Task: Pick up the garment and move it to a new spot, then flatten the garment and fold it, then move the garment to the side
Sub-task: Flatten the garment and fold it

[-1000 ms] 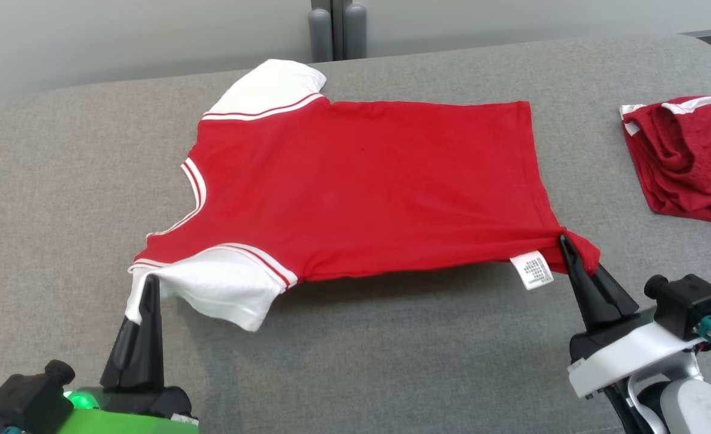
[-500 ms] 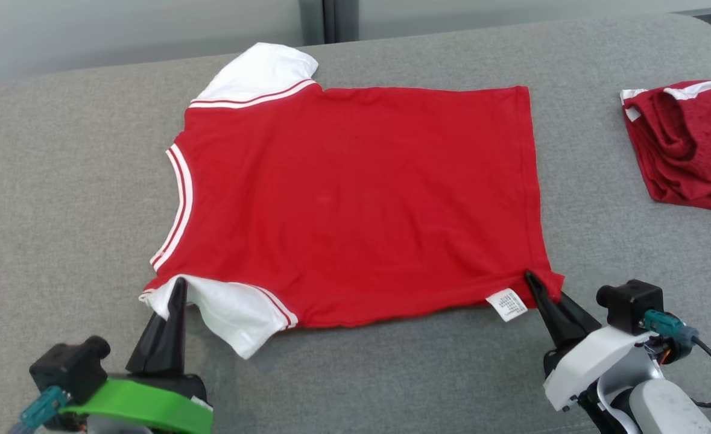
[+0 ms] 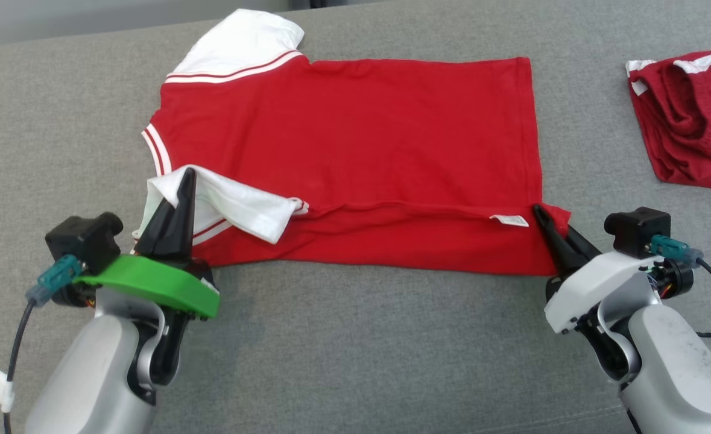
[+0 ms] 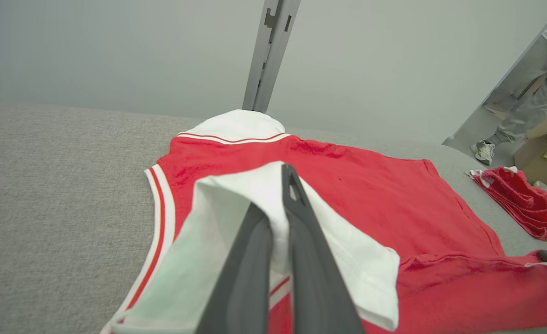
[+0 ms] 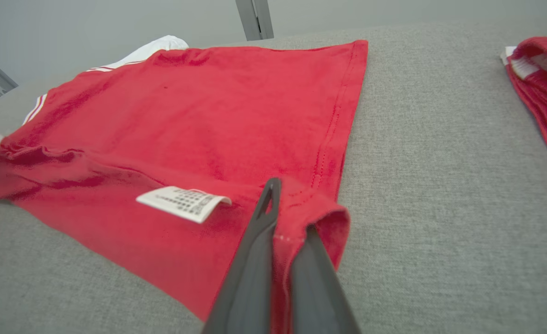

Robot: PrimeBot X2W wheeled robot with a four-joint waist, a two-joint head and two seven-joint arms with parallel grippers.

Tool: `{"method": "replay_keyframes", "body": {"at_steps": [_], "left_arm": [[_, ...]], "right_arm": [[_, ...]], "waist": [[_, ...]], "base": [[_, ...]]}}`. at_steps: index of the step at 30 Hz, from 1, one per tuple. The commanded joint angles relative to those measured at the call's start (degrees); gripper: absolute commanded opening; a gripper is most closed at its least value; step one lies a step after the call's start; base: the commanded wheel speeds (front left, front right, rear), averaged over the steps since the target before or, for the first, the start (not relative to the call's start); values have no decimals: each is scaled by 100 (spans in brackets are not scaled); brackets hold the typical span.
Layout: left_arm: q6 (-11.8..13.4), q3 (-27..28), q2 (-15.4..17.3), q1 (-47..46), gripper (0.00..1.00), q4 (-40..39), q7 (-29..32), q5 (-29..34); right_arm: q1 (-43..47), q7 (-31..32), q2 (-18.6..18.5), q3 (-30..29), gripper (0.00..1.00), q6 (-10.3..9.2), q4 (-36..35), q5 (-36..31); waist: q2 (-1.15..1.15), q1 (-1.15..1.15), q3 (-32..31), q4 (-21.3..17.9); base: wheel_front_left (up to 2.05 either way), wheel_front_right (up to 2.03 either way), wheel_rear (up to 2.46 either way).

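A red T-shirt (image 3: 355, 138) with white sleeves lies spread on the grey cushion (image 3: 355, 349), neck to the left. My left gripper (image 3: 185, 178) is shut on the near white sleeve (image 3: 234, 202), turned over onto the red body; the same sleeve (image 4: 254, 199) wraps my fingers in the left wrist view. My right gripper (image 3: 539, 212) is shut on the near hem corner (image 5: 319, 218), also turned over, so the near edge is rolled back in a long fold. A white care label (image 5: 180, 202) shows beside it.
A second dark red garment (image 3: 690, 120) lies crumpled at the far right of the cushion. A grey post (image 4: 268, 51) stands behind the cushion. A person's legs (image 4: 524, 106) and cardboard boxes (image 4: 544, 150) are beyond the right end.
Both grippers have lowered the near edge of the T-shirt and carried it away from me over the body, forming a fold. The head camera has tilted down too.
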Motion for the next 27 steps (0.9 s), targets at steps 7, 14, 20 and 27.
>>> {"method": "replay_keyframes", "body": {"at_steps": [7,14,20,27], "left_arm": [[-95,46,-147,-712,0,920,-224,70],[-152,102,-222,-755,100,1356,-406,74],[-154,249,-211,-477,100,1304,-513,-1],[-25,473,-118,163,100,1018,-565,-100]], "right_arm": [[-504,-209,112,20,44,-8,475,-74],[-627,-495,90,-39,100,-7,711,-256],[-393,-657,-3,-343,100,-7,537,-479],[43,-769,133,-757,100,-7,-15,-877]], "waist": [[0,0,218,-114],[0,0,199,-139],[0,0,100,-144],[0,0,-135,-154]], "base": [[0,0,0],[0,0,0],[0,0,0],[0,0,0]]}}
